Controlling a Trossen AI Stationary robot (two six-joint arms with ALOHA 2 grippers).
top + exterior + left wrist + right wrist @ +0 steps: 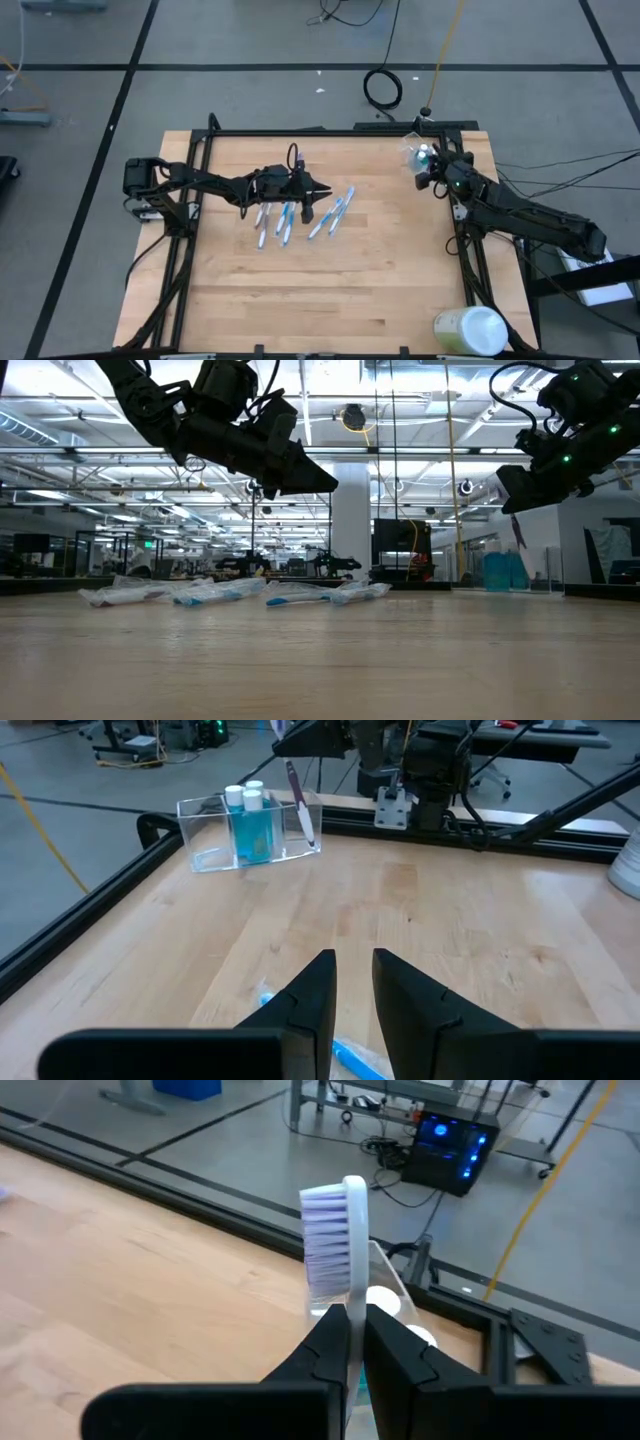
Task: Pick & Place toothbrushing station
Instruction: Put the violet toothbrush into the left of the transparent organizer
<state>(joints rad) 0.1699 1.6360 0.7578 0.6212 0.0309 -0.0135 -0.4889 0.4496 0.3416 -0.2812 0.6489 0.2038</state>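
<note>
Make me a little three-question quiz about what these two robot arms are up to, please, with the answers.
1. True or false: the right gripper is shut on a toothbrush.
2. Which is already standing in the clear plastic cup? A) a spoon B) teal-filled, white-capped tubes C) a sponge
3. Fill in: the left gripper hangs above the wrapped ______ lying mid-table.

Key
1. True: its fingers pinch the handle, bristles up, right at the cup in the table's far right corner.
2. B; the left wrist view shows three of them.
3. toothbrushes; several lie in a loose row, and this gripper holds nothing, its fingers slightly apart.
</note>
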